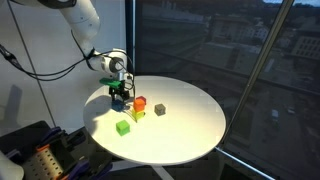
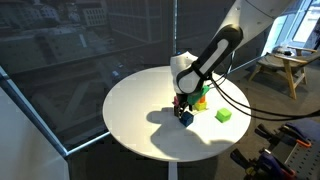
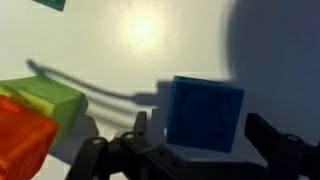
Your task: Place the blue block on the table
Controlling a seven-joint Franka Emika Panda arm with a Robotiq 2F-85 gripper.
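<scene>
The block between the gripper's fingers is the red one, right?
No. Between the fingers of the gripper is the blue block, not the red one, as the wrist view shows. The red block lies off to the side.

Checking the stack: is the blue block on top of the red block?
No, the wrist view shows the blue block apart from the red block.

Block (image 3: 205, 112) on table (image 3: 140, 40), within gripper (image 3: 198, 128); other blocks (image 3: 50, 98) beside.
</scene>
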